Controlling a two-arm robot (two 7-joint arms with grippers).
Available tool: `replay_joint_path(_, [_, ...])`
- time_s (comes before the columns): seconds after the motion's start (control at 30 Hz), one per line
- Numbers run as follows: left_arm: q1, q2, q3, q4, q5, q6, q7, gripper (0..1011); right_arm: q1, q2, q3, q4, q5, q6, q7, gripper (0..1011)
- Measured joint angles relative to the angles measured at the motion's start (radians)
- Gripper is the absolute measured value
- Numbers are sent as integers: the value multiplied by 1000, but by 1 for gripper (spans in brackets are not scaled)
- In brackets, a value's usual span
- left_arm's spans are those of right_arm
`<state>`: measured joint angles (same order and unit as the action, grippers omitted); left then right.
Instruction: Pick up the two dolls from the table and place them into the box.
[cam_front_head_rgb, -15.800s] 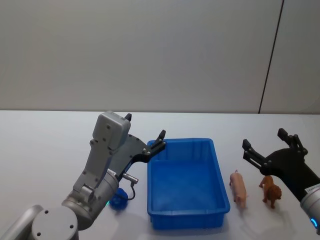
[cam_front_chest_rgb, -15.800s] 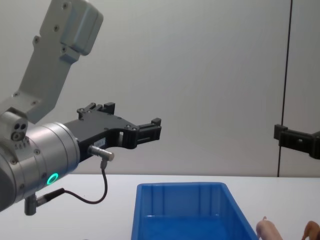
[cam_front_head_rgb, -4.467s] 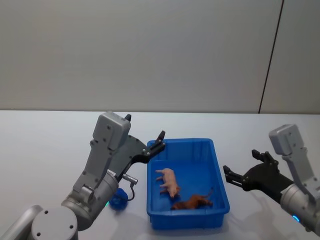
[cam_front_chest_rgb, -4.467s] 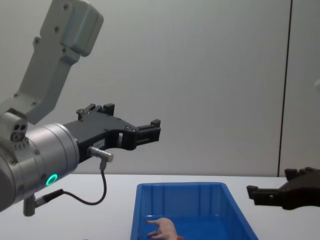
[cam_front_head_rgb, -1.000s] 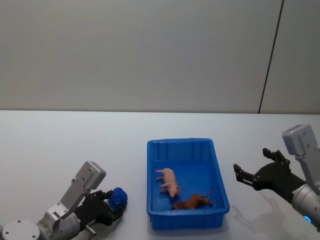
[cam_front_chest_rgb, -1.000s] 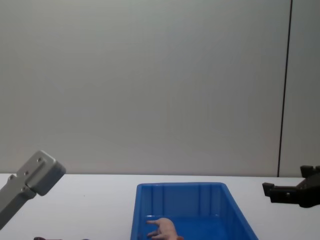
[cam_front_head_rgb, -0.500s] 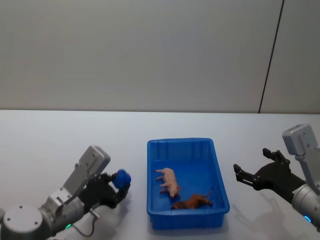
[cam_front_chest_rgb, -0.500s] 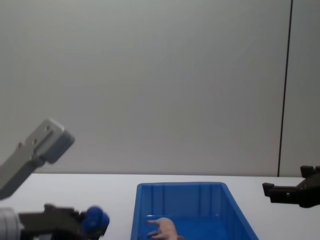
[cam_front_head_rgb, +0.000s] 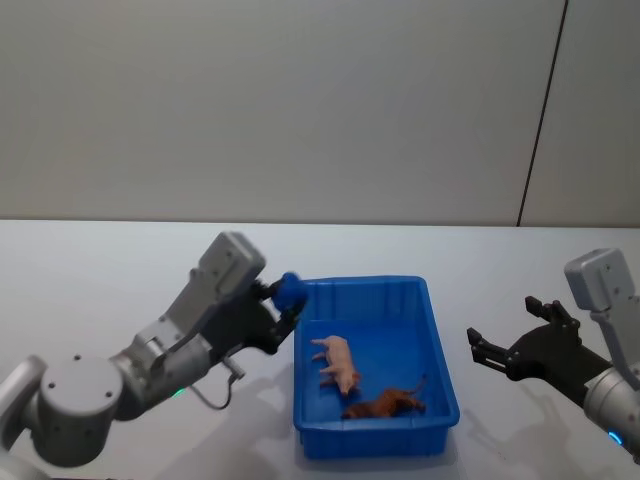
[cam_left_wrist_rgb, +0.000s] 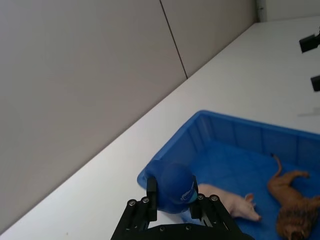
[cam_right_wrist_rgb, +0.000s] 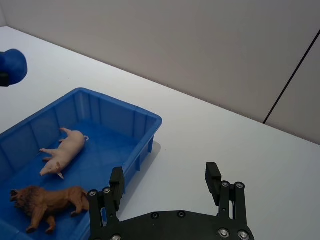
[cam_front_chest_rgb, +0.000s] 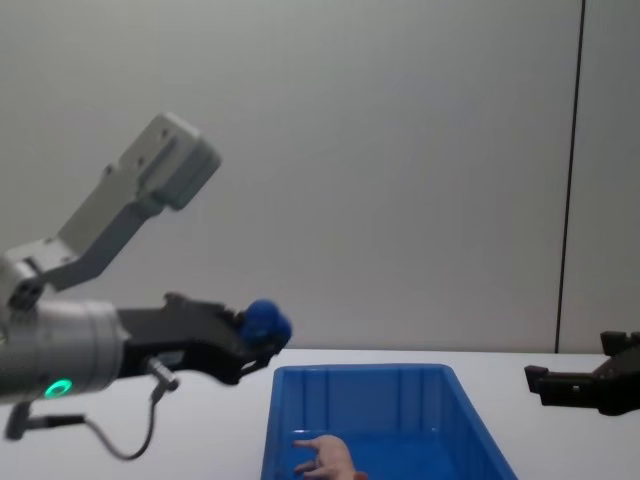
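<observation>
A small blue ball (cam_front_head_rgb: 290, 291) is gripped by the left hand (cam_front_head_rgb: 284, 301) above the box's (cam_front_head_rgb: 436, 345) left rim. The pink doll (cam_front_head_rgb: 336, 360) and brown doll (cam_front_head_rgb: 384, 405) are seen lying inside the box on the bench (cam_front_head_rgb: 90, 290). The right hand (cam_front_head_rgb: 505, 343) is held open, right of the box.

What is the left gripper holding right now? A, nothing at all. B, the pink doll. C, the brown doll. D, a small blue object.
D: the left gripper is shut on a small blue object near the box corner, while the pink doll and brown doll both lie inside the box.
</observation>
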<state>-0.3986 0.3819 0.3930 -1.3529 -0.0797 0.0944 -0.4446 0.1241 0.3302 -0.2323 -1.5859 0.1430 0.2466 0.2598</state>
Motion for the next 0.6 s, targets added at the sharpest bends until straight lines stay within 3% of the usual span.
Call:
replay_joint_path(0.13, [-16,-17,8,-7,7,-2,-4,348,0,0,0,0,0,0,0,1001])
replay_joint_path(0.27, [-31,-35,18,-12,10,2,-8,515,0,0,0,0,0,0,0,1001])
replay_joint_path(0.4, [-37,-47,25,-16,10,3,-9,578,0,0,0,0,0,0,0,1001])
replay_joint_path(0.47, [-38,-52,29,-20,8,2,-8,700,0,0,0,0,0,0,0,1001])
replay_joint_path(0.57, [-38,-55,32,-25,4,-1,-3,759,0,0,0,0,0,0,0,1001])
replay_joint_path(0.6, [-36,-56,33,-30,0,-6,2,835,0,0,0,0,0,0,0,1001])
